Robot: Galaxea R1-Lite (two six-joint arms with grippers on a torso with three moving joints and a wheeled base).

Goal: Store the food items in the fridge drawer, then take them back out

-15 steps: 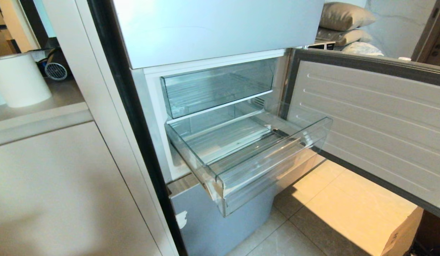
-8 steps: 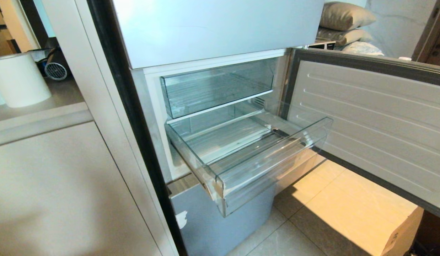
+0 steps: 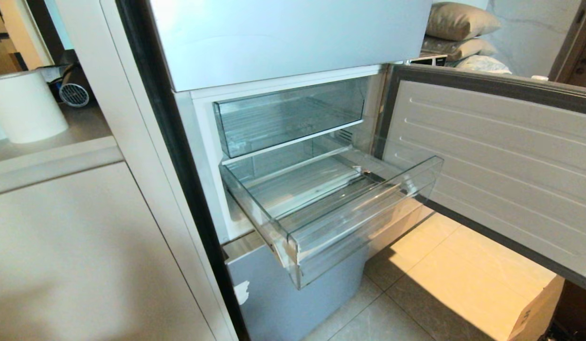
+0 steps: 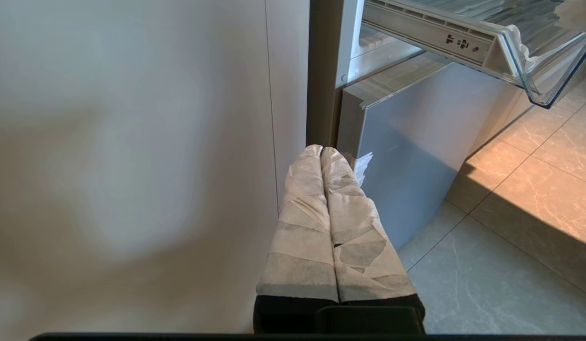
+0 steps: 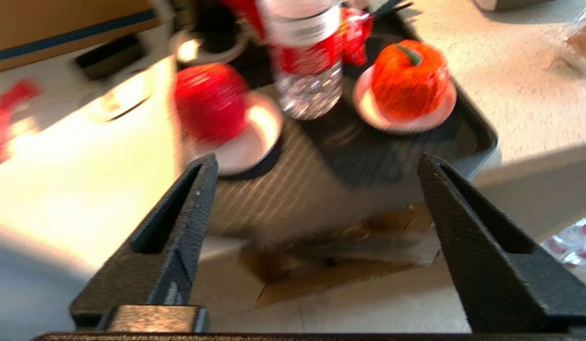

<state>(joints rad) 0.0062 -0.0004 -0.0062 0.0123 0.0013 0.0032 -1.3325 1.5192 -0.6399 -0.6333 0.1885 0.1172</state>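
Your fridge drawer (image 3: 340, 208) stands pulled out of the fridge, just below the taller clear bin (image 3: 288, 116) and beside the swung-open fridge door (image 3: 501, 166); nothing lies on its ribbed floor. In the head view you see neither arm. Your left pincer (image 4: 321, 150) hangs low beside the grey-blue lower fridge panel (image 4: 430, 142), under the drawer's front corner, its taped fingers (image 4: 302, 227) pressed together and gripping nothing. Your right pincer (image 5: 316, 163) is spread wide and bare, its two black fingers (image 5: 179, 227) apart with nothing between them, pointed toward a dark tray (image 5: 368, 151) on a pale counter (image 5: 510, 80). On that tray the orange-red fruit (image 5: 409, 85) with its small stem sits on a small pink dish (image 5: 432, 116), and the deeper red fruit (image 5: 210, 102) sits on a second pink dish (image 5: 253, 137) at the tray's other side. Between the two fruits stands a clear bottle (image 5: 307, 57) with a red label. Both fruits lie beyond the right pincer's fingertips, apart from them; the view there is blurred.
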